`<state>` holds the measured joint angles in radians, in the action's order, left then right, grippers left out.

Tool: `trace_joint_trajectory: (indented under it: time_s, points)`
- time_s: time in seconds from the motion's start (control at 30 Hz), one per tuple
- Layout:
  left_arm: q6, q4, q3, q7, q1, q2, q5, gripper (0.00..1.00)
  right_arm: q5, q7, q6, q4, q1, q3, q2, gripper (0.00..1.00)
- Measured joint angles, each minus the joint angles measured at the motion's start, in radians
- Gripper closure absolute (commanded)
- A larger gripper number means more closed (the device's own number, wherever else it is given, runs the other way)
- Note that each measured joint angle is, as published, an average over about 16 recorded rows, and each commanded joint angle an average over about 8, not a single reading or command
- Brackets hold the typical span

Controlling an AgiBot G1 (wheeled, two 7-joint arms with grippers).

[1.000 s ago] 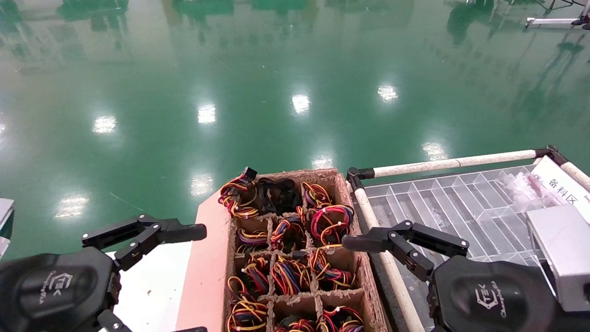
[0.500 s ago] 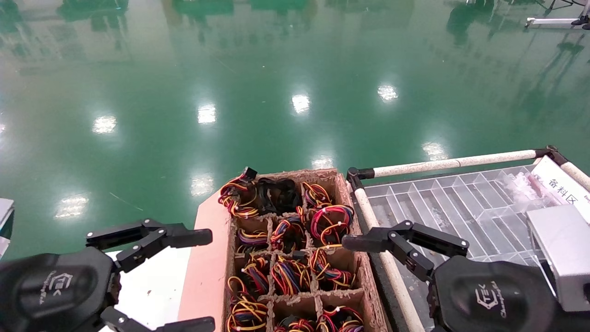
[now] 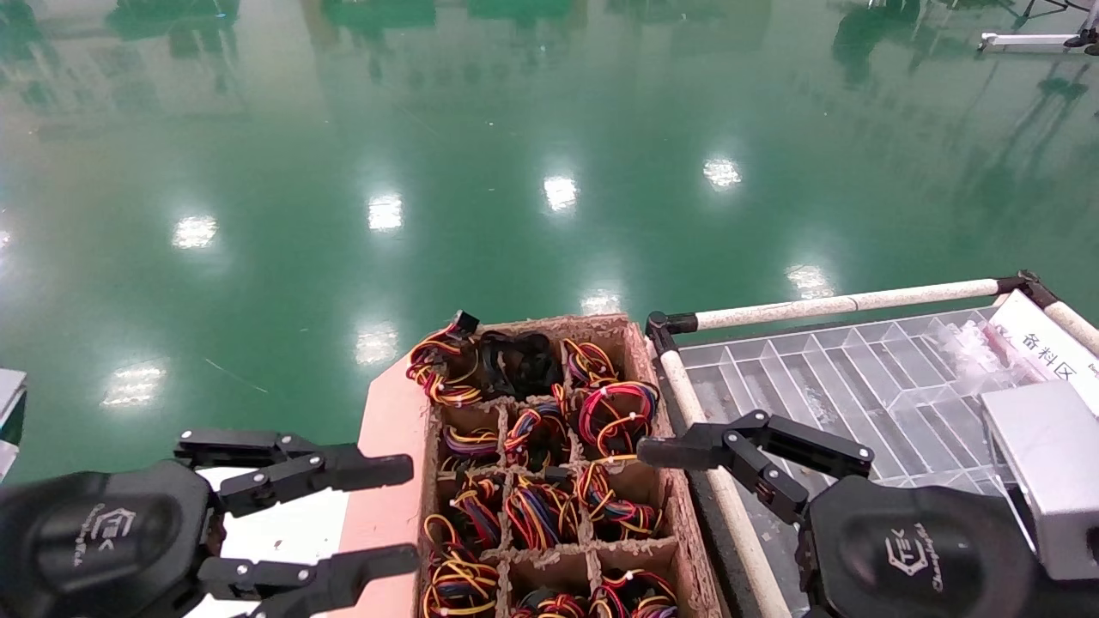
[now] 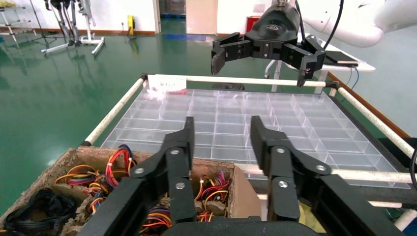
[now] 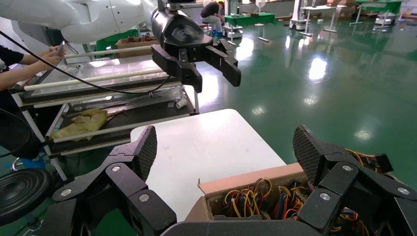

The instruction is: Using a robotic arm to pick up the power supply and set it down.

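A brown cardboard divider crate (image 3: 549, 327) stands in the middle of the head view. Coiled red, yellow and black wire bundles (image 3: 615, 410) fill its compartments; the power supply bodies beneath them are hidden. My left gripper (image 3: 410, 515) is partly closed and empty, level with the crate's left wall, over its pink flap. In the left wrist view this gripper (image 4: 222, 123) hangs over the crate (image 4: 246, 196). My right gripper (image 5: 225, 142) is wide open and empty at the crate's right side; one of its fingers (image 3: 687, 447) reaches over the crate's right wall. The white-tubed left arm (image 5: 74, 19) trails a black cable.
A clear compartment tray (image 3: 816, 378) framed by white rails lies right of the crate. A silver-grey box (image 3: 1043, 463) and a white label sign (image 3: 1047, 348) sit at its right edge. A white table (image 3: 283, 515) lies left of the crate. A person's hand (image 5: 49, 54) shows behind a rack.
My left gripper has partly closed, bringing its lower finger into the head view. The right gripper has stayed still.
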<state>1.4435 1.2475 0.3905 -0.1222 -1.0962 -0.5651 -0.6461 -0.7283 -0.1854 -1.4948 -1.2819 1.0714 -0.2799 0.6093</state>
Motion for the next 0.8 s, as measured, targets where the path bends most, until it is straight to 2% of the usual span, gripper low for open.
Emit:
trace_joint_trajectory:
  time_s: [0.27,0.53,0.6,0.8]
  points:
    - [0.000,0.000,0.000,0.000,0.000,0.000,0.000,1.00,-0.038,-0.010,0.030,0.000,-0.018,-0.003,-0.033,0.00]
    - [0.000,0.000,0.000,0.000,0.000,0.000,0.000,1.00,-0.150,-0.049,0.108,-0.023,-0.056,-0.032,-0.079,0.00]
    - [0.000,0.000,0.000,0.000,0.000,0.000,0.000,1.00,-0.185,-0.062,0.130,-0.030,-0.064,-0.044,-0.084,0.16]
    - [0.000,0.000,0.000,0.000,0.000,0.000,0.000,1.00,-0.294,-0.105,0.185,-0.046,-0.063,-0.094,-0.063,0.91]
